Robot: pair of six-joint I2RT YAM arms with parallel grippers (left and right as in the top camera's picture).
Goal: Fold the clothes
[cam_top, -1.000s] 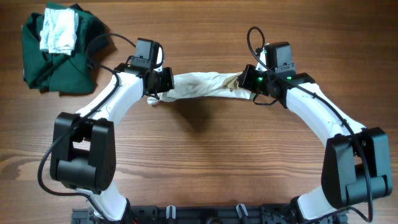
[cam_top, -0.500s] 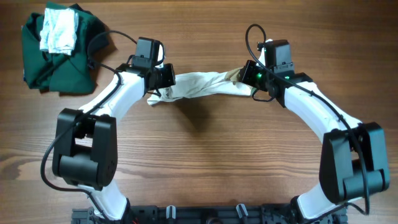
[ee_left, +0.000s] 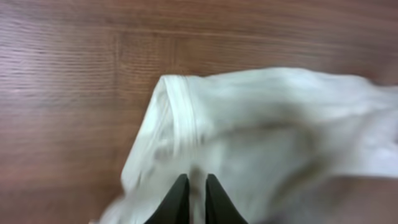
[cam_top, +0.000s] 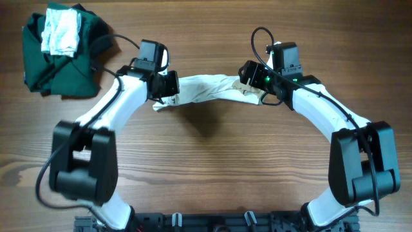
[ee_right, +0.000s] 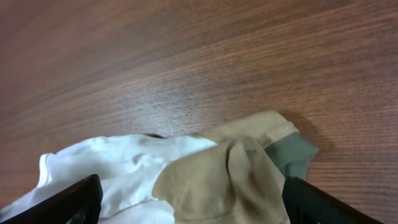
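Lying as a bunched band across the far middle of the wooden table [cam_top: 212, 161], the clothes [cam_top: 209, 88] are spanned between both arms. The white, hemmed left end lies under the left gripper [ee_left: 196, 186], whose jaws are nearly closed on nothing. The khaki-tan, green-edged right end is straddled by the right gripper [ee_right: 191, 186], whose jaws are spread wide with nothing clamped. At the far left, a dark green garment [cam_top: 61, 67] is topped by a whitish cloth [cam_top: 61, 32].

Brown wood-grain table [cam_top: 212, 167], grain running left to right, even light, soft shadows
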